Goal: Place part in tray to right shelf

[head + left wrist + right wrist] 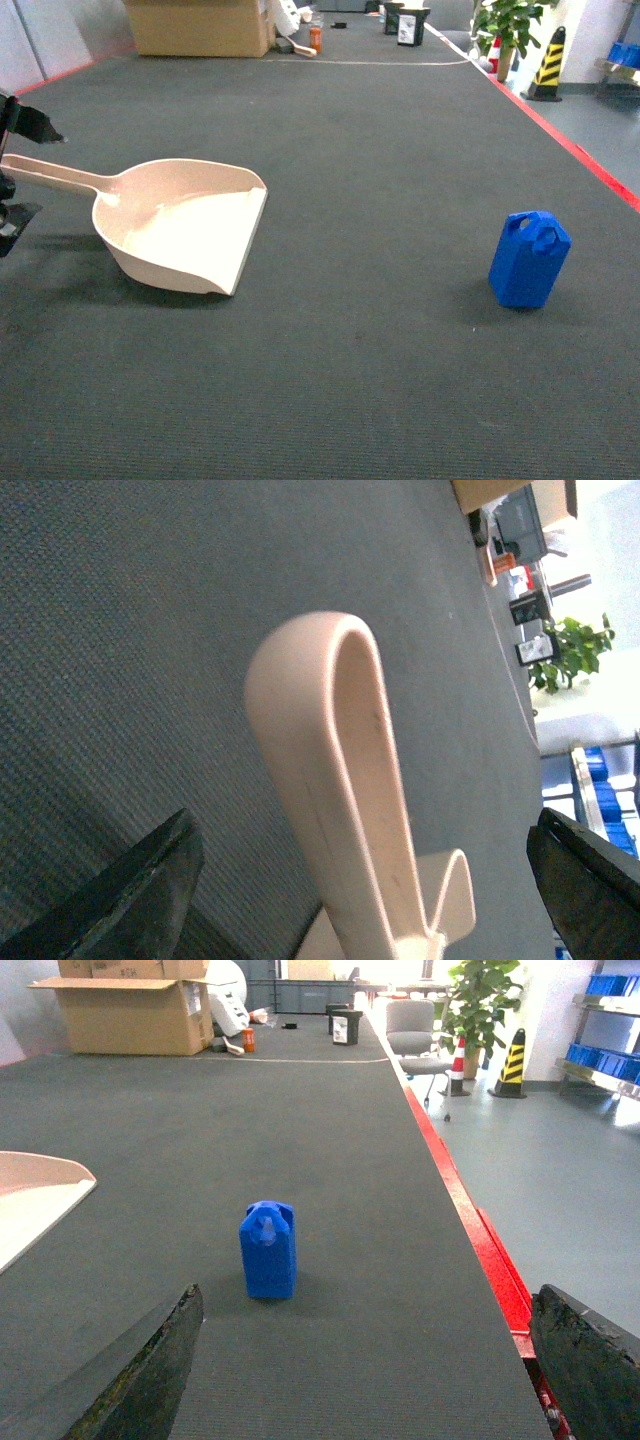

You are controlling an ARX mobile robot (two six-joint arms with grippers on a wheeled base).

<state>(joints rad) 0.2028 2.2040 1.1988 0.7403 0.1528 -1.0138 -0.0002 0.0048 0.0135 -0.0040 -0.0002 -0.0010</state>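
Beige tray [185, 225] lying flat on dark grey mat [360, 150], left of centre in head view, handle pointing left, wide lip facing right; inside of scoop bare. Blue part [529, 259] standing upright on same mat, well apart from tray, far to its right; top loops small, detail hard to read. Left gripper [365, 880] spread wide, handle end of tray between the two dark fingers [130, 900] with clear gaps either side, not touching; in head view mostly cut off by left edge, only black bits visible. Right gripper [365, 1360] spread wide, fingers at bottom corners of wrist view only, part [268, 1250] ahead and left of centre between them, not held; not visible in head view. Cardboard box [200, 25] at far end of mat, top cropped; red edge [470, 1210] along right side. Right shelf not identifiable; steel rack with blue bins at far right, cropped.
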